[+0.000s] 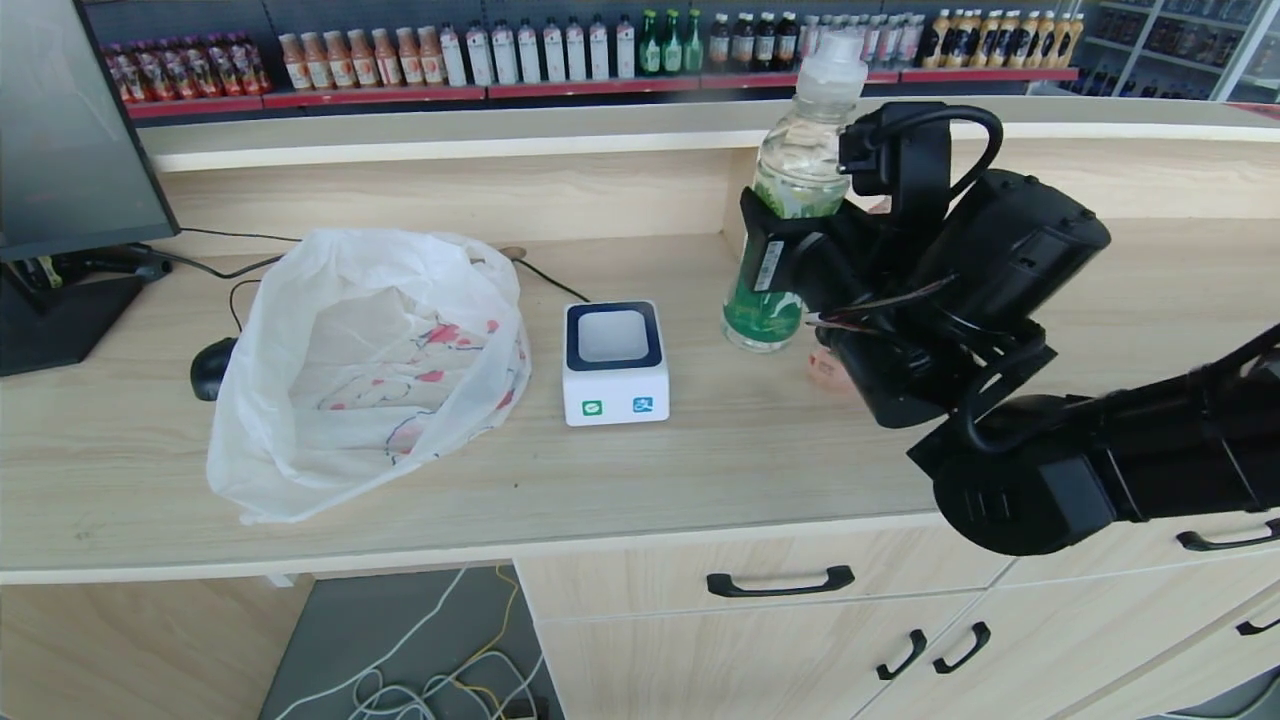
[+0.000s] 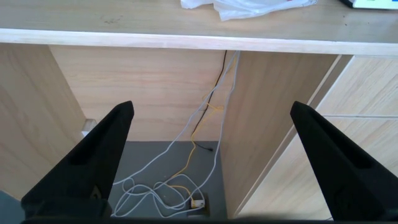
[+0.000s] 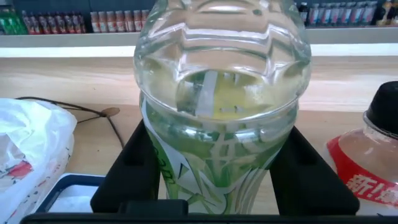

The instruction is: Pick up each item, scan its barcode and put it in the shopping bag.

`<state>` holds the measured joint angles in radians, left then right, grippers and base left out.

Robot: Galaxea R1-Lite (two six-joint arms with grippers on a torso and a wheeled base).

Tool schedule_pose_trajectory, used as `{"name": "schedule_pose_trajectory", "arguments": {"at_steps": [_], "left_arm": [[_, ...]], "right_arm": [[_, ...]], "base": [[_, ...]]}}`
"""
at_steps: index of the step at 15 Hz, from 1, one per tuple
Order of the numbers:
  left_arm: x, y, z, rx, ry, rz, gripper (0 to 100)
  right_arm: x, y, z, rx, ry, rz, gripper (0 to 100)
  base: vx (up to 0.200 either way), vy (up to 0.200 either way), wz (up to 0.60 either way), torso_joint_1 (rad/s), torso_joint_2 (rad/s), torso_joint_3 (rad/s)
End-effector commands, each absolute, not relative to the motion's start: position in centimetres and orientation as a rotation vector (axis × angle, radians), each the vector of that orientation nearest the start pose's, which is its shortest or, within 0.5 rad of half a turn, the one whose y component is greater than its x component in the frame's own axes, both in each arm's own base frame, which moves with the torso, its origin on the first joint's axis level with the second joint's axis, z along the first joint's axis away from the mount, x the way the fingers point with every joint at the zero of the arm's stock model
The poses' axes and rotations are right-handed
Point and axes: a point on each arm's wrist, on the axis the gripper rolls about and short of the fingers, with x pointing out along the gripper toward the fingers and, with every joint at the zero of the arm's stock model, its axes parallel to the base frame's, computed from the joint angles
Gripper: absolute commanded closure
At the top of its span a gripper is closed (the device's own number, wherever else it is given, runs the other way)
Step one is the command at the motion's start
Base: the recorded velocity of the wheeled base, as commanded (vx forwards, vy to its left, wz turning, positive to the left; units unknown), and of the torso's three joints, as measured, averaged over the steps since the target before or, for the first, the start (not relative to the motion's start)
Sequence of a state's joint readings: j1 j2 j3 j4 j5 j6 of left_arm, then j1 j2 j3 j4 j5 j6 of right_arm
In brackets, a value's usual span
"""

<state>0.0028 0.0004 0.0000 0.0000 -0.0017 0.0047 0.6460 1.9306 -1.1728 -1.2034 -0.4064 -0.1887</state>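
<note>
- The right gripper (image 1: 788, 252) is clamped around the middle of the bottle (image 1: 800, 170), which is upright and just right of the scanner (image 1: 614, 362). We cannot tell whether its base has left the worktop (image 1: 700, 470).
- We judge that the mid-body grasp is meant to keep the bottle balanced, with the cap up and most of the label uncovered for scanning.
- A white patch (image 1: 766, 265) that we take for a sticker sits on the black gripper itself, not on the bottle's label. The bottle likely needs tipping or turning so that its barcode meets the scanner from above.
- The bag (image 1: 370, 370) lies just left of the scanner with its mouth open upward. One leftward sweep could therefore carry the bottle over the scanner and into the bag.
- A red bottle (image 3: 367, 165) waits further right of the scanner, close behind the held one. We think it is near enough to be knocked if the arm swings wide.
- The left gripper (image 2: 211, 165) hangs released and holds nothing. It is below the worktop edge, lower than the scanner and to its left, and we judge that it is parked there to leave the right arm room.
</note>
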Motion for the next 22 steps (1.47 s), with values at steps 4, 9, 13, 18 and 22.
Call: {"name": "schedule_pose_trajectory", "arguments": {"at_steps": [4,9,13,18,22], "left_arm": [[-2.3,0.0,7.5,0.005,0.002,0.002,0],[-2.3,0.0,7.5,0.005,0.000,0.002,0],[-2.3,0.0,7.5,0.005,0.000,0.002,0],[-2.3,0.0,7.5,0.005,0.000,0.002,0],[-2.3,0.0,7.5,0.005,0.000,0.002,0]], "right_arm": [[23.4,19.6,28.8,0.036,-0.447,0.253,100],[16.5,16.9,26.1,-0.034,-0.367,0.345,100],[13.4,14.5,23.6,-0.039,-0.295,0.362,100],[13.4,14.4,23.0,0.080,-0.252,0.384,100],[13.5,14.4,20.4,0.081,-0.161,0.566,100]], "base": [[0.000,0.000,0.00,0.000,0.00,0.000],[0.000,0.000,0.00,0.000,0.00,0.000],[0.000,0.000,0.00,0.000,0.00,0.000],[0.000,0.000,0.00,0.000,0.00,0.000],[0.000,0.000,0.00,0.000,0.00,0.000]]}}
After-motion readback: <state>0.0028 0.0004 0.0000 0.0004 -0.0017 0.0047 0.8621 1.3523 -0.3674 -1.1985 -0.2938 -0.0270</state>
